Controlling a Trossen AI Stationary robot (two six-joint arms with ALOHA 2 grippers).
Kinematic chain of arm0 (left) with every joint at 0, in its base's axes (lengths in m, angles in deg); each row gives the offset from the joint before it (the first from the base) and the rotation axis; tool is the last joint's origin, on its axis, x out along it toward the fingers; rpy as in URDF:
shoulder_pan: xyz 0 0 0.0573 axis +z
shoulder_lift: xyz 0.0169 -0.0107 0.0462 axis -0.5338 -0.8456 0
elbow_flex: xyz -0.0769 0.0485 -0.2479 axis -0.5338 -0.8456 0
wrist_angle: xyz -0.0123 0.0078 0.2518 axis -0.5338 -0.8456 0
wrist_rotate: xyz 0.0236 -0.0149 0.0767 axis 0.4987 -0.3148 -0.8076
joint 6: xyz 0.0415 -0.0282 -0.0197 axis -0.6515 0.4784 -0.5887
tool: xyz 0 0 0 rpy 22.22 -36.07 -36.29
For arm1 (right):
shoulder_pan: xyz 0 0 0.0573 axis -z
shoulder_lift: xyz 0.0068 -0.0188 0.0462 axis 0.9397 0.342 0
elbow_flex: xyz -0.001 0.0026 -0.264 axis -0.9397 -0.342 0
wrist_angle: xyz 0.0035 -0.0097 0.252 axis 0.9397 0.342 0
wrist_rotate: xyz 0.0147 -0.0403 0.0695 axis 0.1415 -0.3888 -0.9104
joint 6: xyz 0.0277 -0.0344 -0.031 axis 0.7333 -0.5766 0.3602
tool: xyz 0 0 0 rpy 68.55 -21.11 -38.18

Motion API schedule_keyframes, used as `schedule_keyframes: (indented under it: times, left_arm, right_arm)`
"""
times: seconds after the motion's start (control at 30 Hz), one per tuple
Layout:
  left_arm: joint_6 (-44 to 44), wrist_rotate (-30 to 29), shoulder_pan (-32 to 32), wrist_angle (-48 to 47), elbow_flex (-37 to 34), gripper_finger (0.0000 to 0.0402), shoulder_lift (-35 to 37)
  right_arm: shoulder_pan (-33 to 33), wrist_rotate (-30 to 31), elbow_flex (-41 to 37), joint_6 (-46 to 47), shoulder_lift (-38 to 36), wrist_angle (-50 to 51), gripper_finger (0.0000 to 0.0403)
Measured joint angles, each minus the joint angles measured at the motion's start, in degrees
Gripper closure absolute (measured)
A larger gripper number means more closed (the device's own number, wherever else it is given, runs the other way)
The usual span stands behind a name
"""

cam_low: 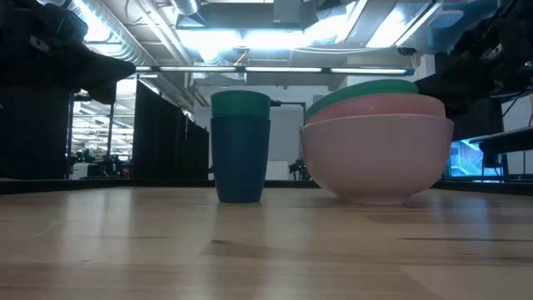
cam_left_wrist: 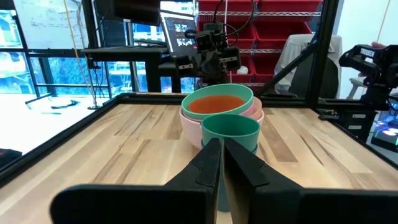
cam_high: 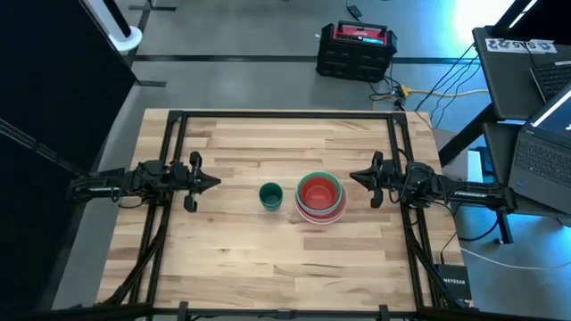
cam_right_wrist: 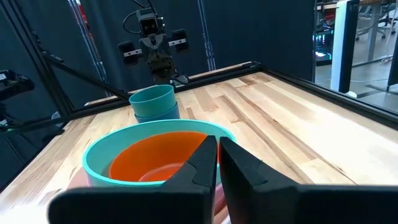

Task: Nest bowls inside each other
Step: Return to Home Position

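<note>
Looking down, I see my left gripper held level, well left of the bowl stack, jaws pressed together. Just left of the stack, apart from it, the nested cups stand upright, mouths up. Bare table surrounds the stack. My right gripper sits just right of it, jaws together.

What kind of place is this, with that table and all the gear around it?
Most likely a robotics lab or workshop: a left arm and right arm mounted at a wooden table, laptops beside it, and red storage racks beyond.
</note>
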Motion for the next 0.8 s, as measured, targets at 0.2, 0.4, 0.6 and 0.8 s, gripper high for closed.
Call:
schedule_keyframes:
  times: [0.2, 0.4, 0.6, 0.8]
  left_arm:
    - [-0.01, 0.0, -0.01, 0.0, 0.0, 0.0402, 0.0]
    - [0.0, 0.0, 0.0, 0.0, -0.02, 0.0402, 0.0]
    - [0.0, 0.0, 0.0, 0.0, -0.02, 0.0402, 0.0]
    - [-0.01, 0.0, 0.0, 0.0, -0.02, 0.0402, 0.0]
  right_arm:
    - [-0.02, -0.04, -0.02, 0.0, -0.76, 0.0, 0.04]
    - [-3.33, -0.03, -0.02, -5.11, -2.9, -0.01, 0.04]
    - [-8.21, -0.01, -0.02, -12.98, -4.73, -0.04, 0.04]
    - [-9.7, 0.07, -0.04, -17.42, -5.25, -0.07, 0.04]
